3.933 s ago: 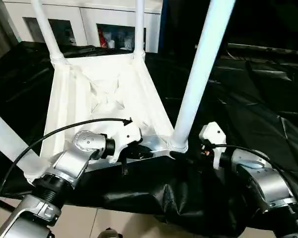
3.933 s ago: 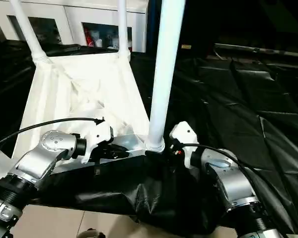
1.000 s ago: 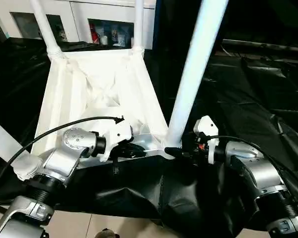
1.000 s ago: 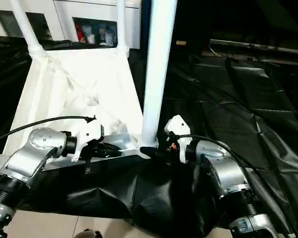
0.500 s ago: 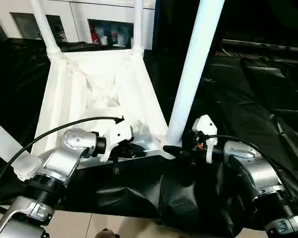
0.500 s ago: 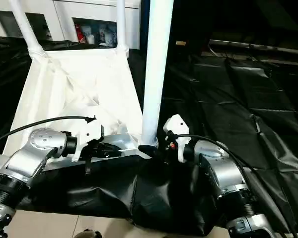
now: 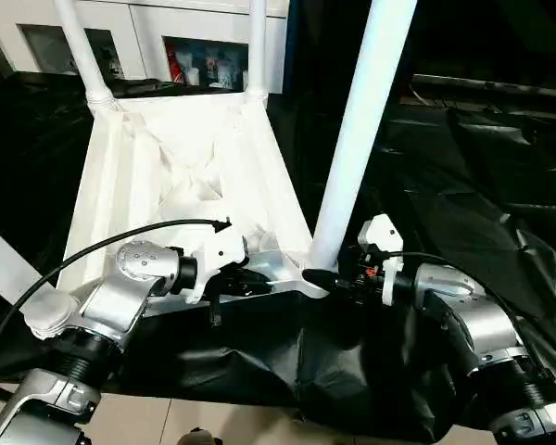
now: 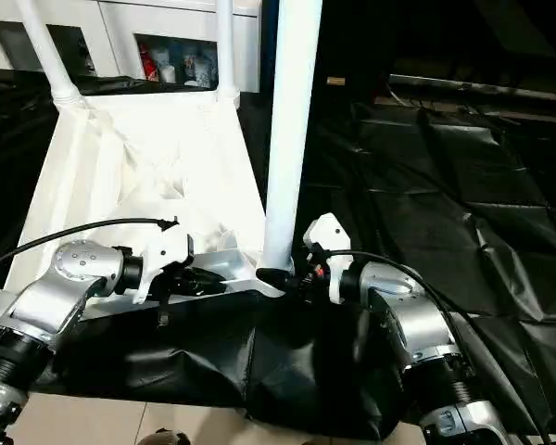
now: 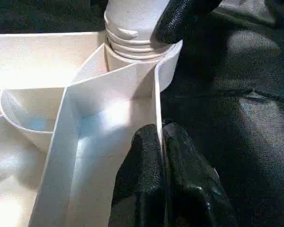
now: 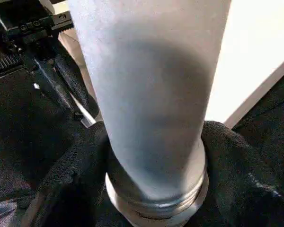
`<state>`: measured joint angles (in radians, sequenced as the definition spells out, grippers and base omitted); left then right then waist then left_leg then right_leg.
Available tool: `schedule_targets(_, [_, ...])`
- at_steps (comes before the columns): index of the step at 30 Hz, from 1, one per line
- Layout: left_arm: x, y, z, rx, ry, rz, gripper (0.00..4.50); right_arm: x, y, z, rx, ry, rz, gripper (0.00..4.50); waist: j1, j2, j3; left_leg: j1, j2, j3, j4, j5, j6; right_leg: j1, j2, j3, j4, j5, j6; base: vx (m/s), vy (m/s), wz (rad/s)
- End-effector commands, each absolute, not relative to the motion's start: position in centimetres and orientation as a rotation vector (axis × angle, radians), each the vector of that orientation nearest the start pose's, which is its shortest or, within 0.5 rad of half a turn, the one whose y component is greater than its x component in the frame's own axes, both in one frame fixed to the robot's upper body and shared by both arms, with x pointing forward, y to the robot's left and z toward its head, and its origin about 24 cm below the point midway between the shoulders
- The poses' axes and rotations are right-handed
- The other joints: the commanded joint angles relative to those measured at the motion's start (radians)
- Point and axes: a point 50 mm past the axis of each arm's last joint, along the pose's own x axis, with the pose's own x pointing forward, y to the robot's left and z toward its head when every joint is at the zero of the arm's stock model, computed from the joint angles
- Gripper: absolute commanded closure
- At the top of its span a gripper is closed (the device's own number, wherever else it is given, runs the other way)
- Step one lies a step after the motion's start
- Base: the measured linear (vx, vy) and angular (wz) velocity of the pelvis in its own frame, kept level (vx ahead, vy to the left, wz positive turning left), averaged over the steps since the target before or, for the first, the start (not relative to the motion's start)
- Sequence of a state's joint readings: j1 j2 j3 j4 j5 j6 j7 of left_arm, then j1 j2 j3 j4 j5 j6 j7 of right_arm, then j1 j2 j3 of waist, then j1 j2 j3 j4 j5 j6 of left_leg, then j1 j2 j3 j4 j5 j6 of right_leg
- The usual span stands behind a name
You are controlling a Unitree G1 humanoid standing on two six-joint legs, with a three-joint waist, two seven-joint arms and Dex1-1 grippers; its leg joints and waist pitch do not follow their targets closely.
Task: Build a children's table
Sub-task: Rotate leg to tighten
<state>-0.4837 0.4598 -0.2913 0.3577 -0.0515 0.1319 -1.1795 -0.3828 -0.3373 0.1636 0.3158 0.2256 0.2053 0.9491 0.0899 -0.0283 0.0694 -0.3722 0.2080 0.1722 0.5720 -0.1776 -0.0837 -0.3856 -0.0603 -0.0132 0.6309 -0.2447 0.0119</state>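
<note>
Head view | tabletop (image 7: 139,176) upside down on black sheet (image 7: 463,167), long axis away from robot | L gripper (image 9: 162,142) pinched on near rim | R gripper (image 10: 151,156) fingers either side of near-R leg (image 7: 357,120) base, touching | leg upright in socket

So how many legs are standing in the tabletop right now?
4. Two at the far corners, one at the near right corner with the right gripper around its base, one at the near left corner, mostly cropped.
</note>
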Motion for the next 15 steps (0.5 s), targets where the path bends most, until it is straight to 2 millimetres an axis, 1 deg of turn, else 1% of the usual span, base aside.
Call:
schedule_targets(1, [29.5,13.4,5.0,0.408,0.398,-1.324,4.5,29.8,-13.9,5.1,-0.091,0.252,1.013,1.86,0.005,-0.006,-0.07,0.012,0.013,0.005,-0.042,0.003,0.097,0.053,-0.053,0.025,-0.041,0.273,-0.274,0.0,0.0,0.0])
schedule_targets(2, [29.7,13.2,5.0,0.414,0.393,-1.297,4.5,29.9,-13.9,4.8,-0.099,0.261,0.98,1.86,0.005,-0.007,-0.068,0.011,0.012,0.005,-0.042,0.004,0.094,0.053,-0.053,0.025,-0.041,0.275,-0.276,0.0,0.0,0.0])
schedule_targets(3, [29.7,13.2,5.0,0.416,0.393,-1.292,4.5,30.0,-13.9,4.7,-0.1,0.263,0.973,1.86,0.004,-0.007,-0.066,0.012,0.014,0.005,-0.044,-0.013,0.09,0.051,-0.055,0.025,-0.045,0.247,-0.274,0.0,0.0,0.0])
schedule_targets(4, [30.1,12.9,4.9,0.425,0.389,-1.253,4.5,30.2,-14.0,4.3,-0.104,0.278,0.92,1.87,0.003,-0.009,-0.066,0.011,0.014,0.005,-0.045,-0.02,0.084,0.051,-0.055,0.025,-0.047,0.226,-0.271,0.0,0.0,0.0])
schedule_targets(6, [31.4,11.9,4.8,0.416,0.384,-1.13,4.5,31.1,-14.1,2.8,-0.086,0.338,0.727,1.87,-0.002,-0.007,-0.058,0.016,0.014,0.006,-0.053,-0.074,0.054,0.044,-0.058,0.026,-0.059,0.115,-0.265,0.0,0.0,0.0])
schedule_targets(7, [32.2,10.5,4.8,0.382,0.381,-1.067,4.5,31.8,-13.8,1.9,-0.019,0.374,0.554,1.87,-0.004,-0.007,-0.056,0.021,0.014,0.005,-0.057,-0.116,0.02,0.042,-0.061,0.027,-0.067,0.017,-0.254,-0.066,0.003,-0.01])
schedule_targets(8, [32.5,9.9,4.8,0.379,0.38,-1.047,4.5,32.0,-13.6,1.7,0.015,0.385,0.501,1.87,-0.005,-0.007,-0.056,0.021,0.014,0.002,-0.062,-0.148,-0.008,0.044,-0.066,0.028,-0.073,-0.067,-0.239,-0.066,0.003,-0.01])
schedule_targets(9, [32.8,9.2,4.8,0.379,0.381,-1.018,4.5,32.2,-13.1,1.4,0.036,0.396,0.455,1.87,-0.005,-0.008,-0.057,0.019,0.014,0.0,-0.064,-0.155,-0.021,0.045,-0.066,0.029,-0.075,-0.099,-0.221,-0.065,0.004,-0.04])
schedule_targets(11, [33.2,8.0,4.8,0.378,0.386,-0.979,4.5,32.4,-12.3,1.2,0.044,0.407,0.404,1.87,-0.002,-0.007,-0.056,0.024,0.014,0.002,-0.063,-0.172,-0.025,0.037,-0.064,0.031,-0.081,-0.107,-0.205,0.0,0.0,0.0])
schedule_targets(12, [33.5,7.4,4.8,0.375,0.386,-0.947,4.5,32.6,-11.5,1.3,0.043,0.404,0.403,1.87,0.0,-0.001,-0.058,0.023,0.013,0.0,-0.062,-0.169,-0.026,0.04,-0.064,0.031,-0.079,-0.098,-0.203,0.0,0.0,0.0])
schedule_targets(13, [33.7,7.0,4.8,0.373,0.386,-0.927,4.5,32.7,-11.0,1.3,0.041,0.401,0.405,1.87,0.0,-0.005,-0.06,0.022,0.013,0.0,-0.063,-0.167,-0.025,0.04,-0.063,0.031,-0.08,-0.081,-0.197,0.0,0.0,0.0])
schedule_targets(14, [33.9,6.2,4.9,0.366,0.384,-0.912,4.5,32.9,-10.1,1.7,0.04,0.387,0.404,1.87,0.001,-0.001,-0.06,0.022,0.012,0.0,-0.062,-0.162,-0.023,0.039,-0.062,0.031,-0.079,-0.067,-0.197,0.0,0.0,0.0])
schedule_targets(15, [33.9,6.1,4.9,0.366,0.383,-0.91,4.5,33.0,-9.8,1.8,0.04,0.382,0.405,1.87,0.002,-0.002,-0.062,0.02,0.011,0.001,-0.06,-0.145,-0.021,0.04,-0.061,0.031,-0.076,-0.032,-0.197,0.0,0.0,0.0])
